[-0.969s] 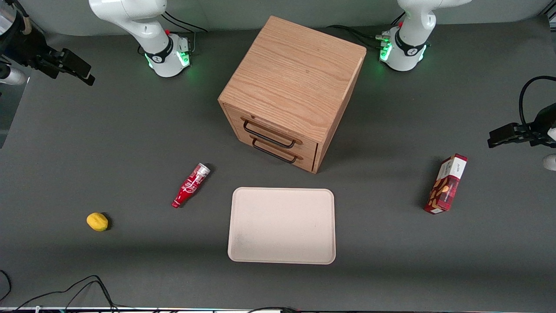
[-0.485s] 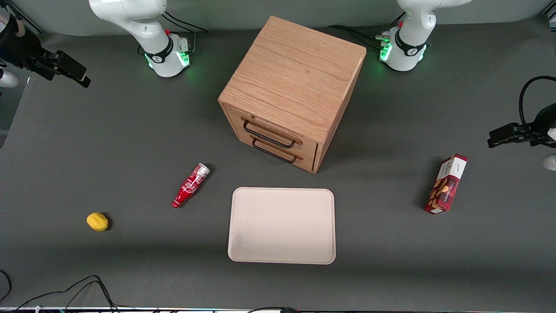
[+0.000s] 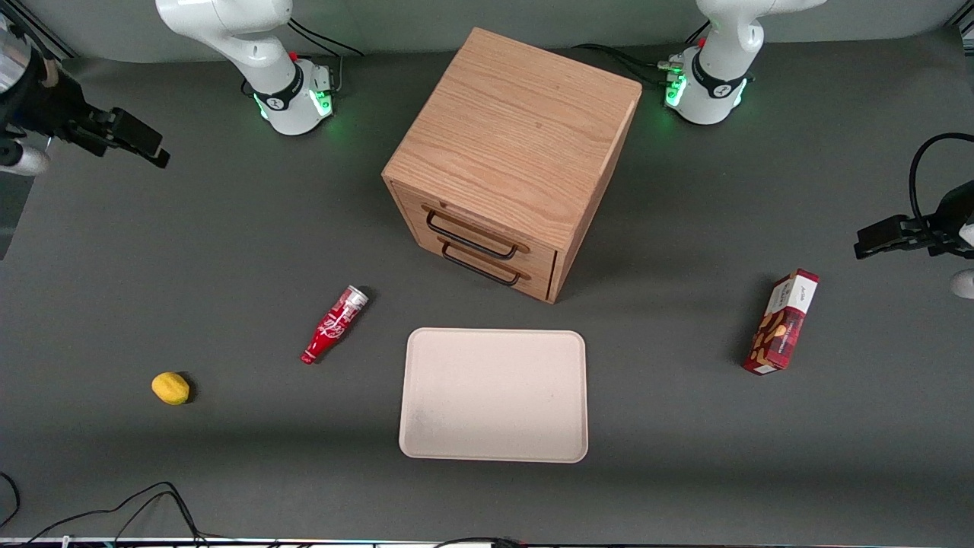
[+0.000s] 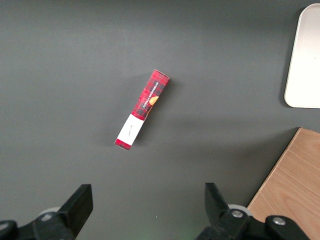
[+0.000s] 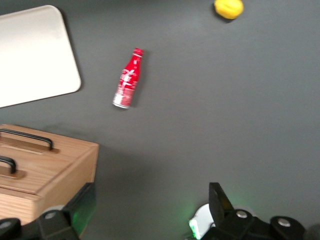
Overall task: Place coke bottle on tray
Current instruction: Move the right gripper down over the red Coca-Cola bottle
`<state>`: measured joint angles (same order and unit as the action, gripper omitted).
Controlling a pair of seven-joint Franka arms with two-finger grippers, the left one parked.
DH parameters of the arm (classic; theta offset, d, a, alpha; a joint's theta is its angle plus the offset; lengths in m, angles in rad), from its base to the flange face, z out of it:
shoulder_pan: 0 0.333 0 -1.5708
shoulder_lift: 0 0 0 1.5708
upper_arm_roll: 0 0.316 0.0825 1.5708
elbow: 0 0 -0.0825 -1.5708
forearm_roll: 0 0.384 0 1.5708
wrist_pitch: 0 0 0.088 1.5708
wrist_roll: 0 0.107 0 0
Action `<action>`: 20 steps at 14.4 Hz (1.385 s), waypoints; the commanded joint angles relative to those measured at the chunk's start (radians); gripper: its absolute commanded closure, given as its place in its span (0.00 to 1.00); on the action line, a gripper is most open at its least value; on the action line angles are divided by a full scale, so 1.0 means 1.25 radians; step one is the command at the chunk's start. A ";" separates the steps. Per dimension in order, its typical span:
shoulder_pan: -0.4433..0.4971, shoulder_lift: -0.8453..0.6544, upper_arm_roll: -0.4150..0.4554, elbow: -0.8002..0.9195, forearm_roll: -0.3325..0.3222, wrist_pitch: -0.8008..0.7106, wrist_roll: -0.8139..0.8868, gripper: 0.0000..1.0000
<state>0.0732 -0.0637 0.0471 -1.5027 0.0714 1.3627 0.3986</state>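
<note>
Nearest the front camera: big flat cream tray (image 3: 493,394) with nothing on it. Just beside it, toward the working arm's end: small red coke bottle (image 3: 334,324) lying flat on the dark grey table (image 3: 228,228), not on the tray. Farther back and high above the table: black gripper (image 3: 141,142), wide open, holding nothing, well apart from the bottle. Nothing done yet. Left to do: reach down, grab, lift, set on tray.

A wooden drawer cabinet (image 3: 517,156) stands mid-table, two black-handled drawers closed. A red snack box (image 3: 782,323) lies toward the parked arm's end, nearer the front camera than the cabinet. A lemon (image 3: 170,387) lies toward the working arm's end, nearer still.
</note>
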 commanded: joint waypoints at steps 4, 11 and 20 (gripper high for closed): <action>-0.003 0.268 0.103 0.159 0.036 0.093 0.314 0.00; -0.001 0.456 0.164 -0.005 -0.031 0.372 0.536 0.00; -0.008 0.467 0.158 -0.281 -0.170 0.717 0.563 0.00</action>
<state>0.0734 0.5531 0.2428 -1.7873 -0.1059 2.1931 1.0694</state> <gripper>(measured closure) 0.000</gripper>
